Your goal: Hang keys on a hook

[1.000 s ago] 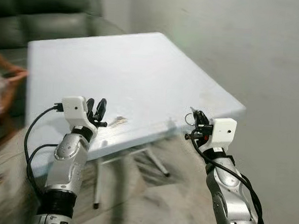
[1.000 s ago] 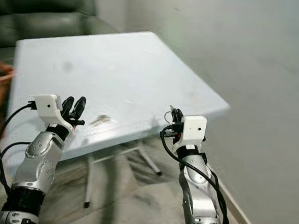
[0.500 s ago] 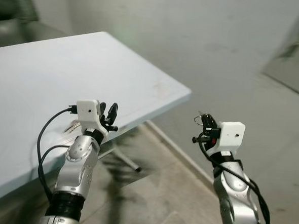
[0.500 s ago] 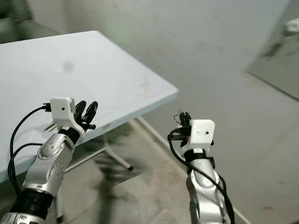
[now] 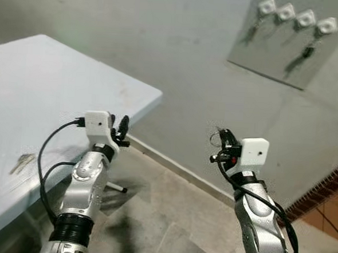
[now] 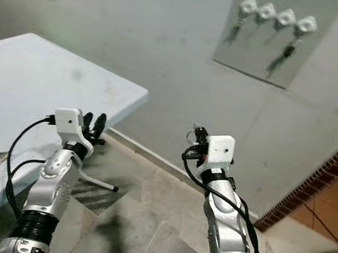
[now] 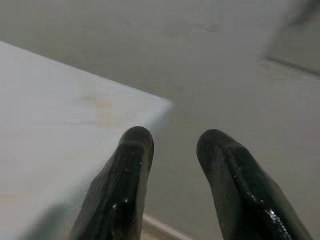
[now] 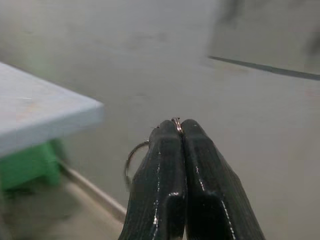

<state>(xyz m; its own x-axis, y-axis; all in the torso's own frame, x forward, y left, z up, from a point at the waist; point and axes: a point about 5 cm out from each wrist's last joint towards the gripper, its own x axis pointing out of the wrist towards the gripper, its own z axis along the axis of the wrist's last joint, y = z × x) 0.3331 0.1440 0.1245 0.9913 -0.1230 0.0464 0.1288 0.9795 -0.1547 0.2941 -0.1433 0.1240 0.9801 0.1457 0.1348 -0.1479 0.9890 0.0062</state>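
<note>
Right wrist view has the right gripper [image 8: 178, 125] with its fingers pressed together on a thin key ring [image 8: 131, 159], held mid-frame before the grey wall. At lower centre of the left eye view the left gripper [image 5: 123, 125] is raised with its fingers spread and holding nothing, beside the table [image 5: 56, 91] corner. Another set of keys [image 5: 21, 163] lies on the table at far left. At upper right a board [image 5: 289, 39] carries white hooks [image 5: 305, 18] with keys hanging.

4 hooks [image 5: 296, 17] on wall panel [image 5: 276, 58]; 1 table [image 5: 39, 95]; 2 grippers [image 5: 122, 129] [image 5: 224, 142].
</note>
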